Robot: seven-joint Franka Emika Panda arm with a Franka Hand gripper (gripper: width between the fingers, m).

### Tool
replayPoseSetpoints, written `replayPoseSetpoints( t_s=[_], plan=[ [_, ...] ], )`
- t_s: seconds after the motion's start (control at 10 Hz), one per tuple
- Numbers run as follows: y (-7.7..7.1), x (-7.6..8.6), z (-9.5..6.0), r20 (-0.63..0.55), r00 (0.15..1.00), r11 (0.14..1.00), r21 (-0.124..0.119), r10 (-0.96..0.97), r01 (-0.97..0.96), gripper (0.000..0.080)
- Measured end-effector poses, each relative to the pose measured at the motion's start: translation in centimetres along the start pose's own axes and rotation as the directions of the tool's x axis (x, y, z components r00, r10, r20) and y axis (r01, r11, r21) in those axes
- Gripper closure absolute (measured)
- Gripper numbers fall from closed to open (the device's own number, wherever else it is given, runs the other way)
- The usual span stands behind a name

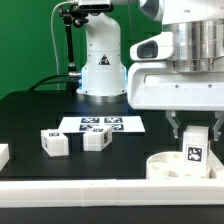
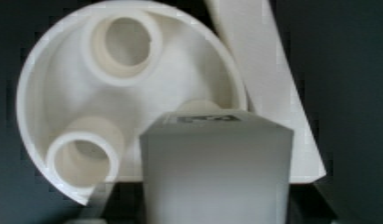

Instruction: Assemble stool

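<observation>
The white round stool seat (image 1: 172, 166) lies at the exterior view's front right, with its round sockets facing up. In the wrist view the seat (image 2: 72, 95) shows two open sockets (image 2: 126, 45); a third is mostly hidden behind the held leg. My gripper (image 1: 195, 130) is shut on a white blocky leg (image 1: 196, 148) with a marker tag and holds it upright right over the seat. The leg (image 2: 220, 165) fills the near part of the wrist view. I cannot tell whether its foot touches the seat. Two more legs (image 1: 54, 142) (image 1: 95, 139) lie on the black table.
The marker board (image 1: 103, 125) lies flat behind the two loose legs. A long white rail (image 1: 100, 190) runs along the table's front edge and a separate white bar shows beside the seat in the wrist view (image 2: 250, 50). A white piece (image 1: 3, 153) sits at the left edge. The robot base (image 1: 100, 60) stands at the back.
</observation>
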State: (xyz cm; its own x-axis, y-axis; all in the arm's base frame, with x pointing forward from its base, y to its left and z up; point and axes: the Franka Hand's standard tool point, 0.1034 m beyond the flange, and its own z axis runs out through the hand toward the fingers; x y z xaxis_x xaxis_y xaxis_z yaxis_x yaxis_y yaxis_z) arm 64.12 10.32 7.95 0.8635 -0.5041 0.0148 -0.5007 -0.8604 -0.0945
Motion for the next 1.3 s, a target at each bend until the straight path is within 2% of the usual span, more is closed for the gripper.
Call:
replayPoseSetpoints(
  t_s=[0.2, 0.3, 0.9, 1.1, 1.3],
  plan=[
    [-0.11, -0.06, -0.01, 0.007, 0.992, 0.992, 0.007, 0.128, -0.128, 0.0459],
    [-0.26, -0.27, 0.01, 0.011, 0.984, 0.984, 0.003, 0.176, -0.176, 0.0459],
    [-0.52, -0.42, 0.02, 0.03, 0.879, 0.879, 0.012, 0.476, -0.477, 0.0459],
    [-0.57, -0.39, 0.04, 0.063, 0.756, 0.756, 0.034, 0.651, -0.654, 0.0459],
    [-0.7, -0.38, 0.05, 0.091, 0.64, 0.64, 0.037, 0.763, -0.768, 0.0459]
  ],
)
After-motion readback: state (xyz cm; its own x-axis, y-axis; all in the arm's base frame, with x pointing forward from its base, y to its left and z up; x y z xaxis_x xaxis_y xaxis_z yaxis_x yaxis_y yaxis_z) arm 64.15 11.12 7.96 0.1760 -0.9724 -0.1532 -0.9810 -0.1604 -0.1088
